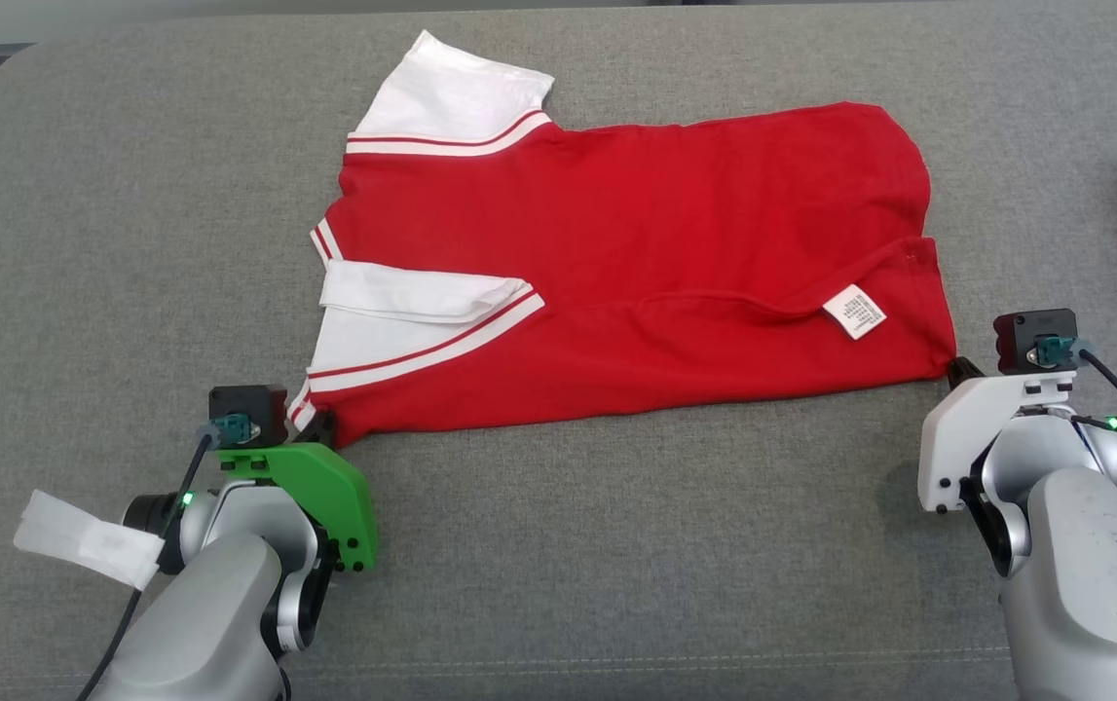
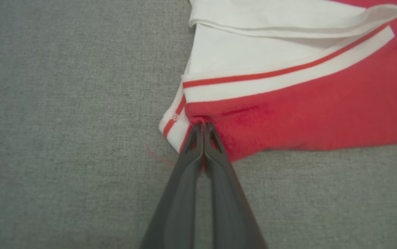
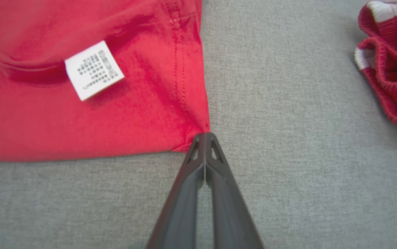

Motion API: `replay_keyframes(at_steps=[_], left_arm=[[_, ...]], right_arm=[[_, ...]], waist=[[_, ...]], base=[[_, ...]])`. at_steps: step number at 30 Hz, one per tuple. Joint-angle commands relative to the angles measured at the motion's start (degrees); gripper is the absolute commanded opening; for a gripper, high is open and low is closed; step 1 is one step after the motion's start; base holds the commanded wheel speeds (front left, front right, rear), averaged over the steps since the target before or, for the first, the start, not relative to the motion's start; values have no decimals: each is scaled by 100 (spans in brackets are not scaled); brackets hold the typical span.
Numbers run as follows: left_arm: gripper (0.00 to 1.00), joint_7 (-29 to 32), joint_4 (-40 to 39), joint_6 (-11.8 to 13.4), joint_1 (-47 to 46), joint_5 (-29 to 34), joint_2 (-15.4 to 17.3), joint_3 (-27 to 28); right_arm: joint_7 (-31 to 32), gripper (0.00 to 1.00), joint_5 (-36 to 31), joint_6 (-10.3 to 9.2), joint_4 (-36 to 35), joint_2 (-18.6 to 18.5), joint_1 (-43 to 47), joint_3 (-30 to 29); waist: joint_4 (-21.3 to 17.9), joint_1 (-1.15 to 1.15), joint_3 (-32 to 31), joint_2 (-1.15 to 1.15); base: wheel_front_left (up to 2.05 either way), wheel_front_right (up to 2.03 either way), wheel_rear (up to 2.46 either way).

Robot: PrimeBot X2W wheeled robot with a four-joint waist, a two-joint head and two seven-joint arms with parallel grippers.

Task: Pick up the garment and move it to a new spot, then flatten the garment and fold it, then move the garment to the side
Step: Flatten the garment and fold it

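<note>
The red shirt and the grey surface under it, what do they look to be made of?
The red shirt looks like a soft matte knit, perhaps cotton or a blend: it creases gently and has a stitched hem and a sewn-in care label. The grey surface looks like woven upholstery cloth, its flecked weave plain in the wrist views.

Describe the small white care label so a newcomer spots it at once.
On the grey fabric surface lies a red shirt with white sleeves. Near its corner at the right gripper sits a small white printed label, the only white there.
</note>
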Motion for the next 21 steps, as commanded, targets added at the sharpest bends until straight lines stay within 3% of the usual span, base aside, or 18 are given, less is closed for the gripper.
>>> replay_keyframes(at_steps=[1, 11, 21], left_arm=[[0, -40, 48, 5, -89, -33, 23, 22], [0, -192, 40, -18, 168, -115, 76, 49], [0, -157, -278, -11, 603, -300, 293, 119]], right_arm=[[-38, 0, -23, -7, 35, -6, -71, -26], [-23, 0, 414, -7, 38, -18, 130, 18], [439, 0, 1396, -8, -659, -579, 952, 375]], waist=[[2, 0, 1, 0], [45, 0, -160, 0], [23, 0, -441, 0]], base=[[0, 0, 0], [0, 0, 0], [0, 0, 0]])
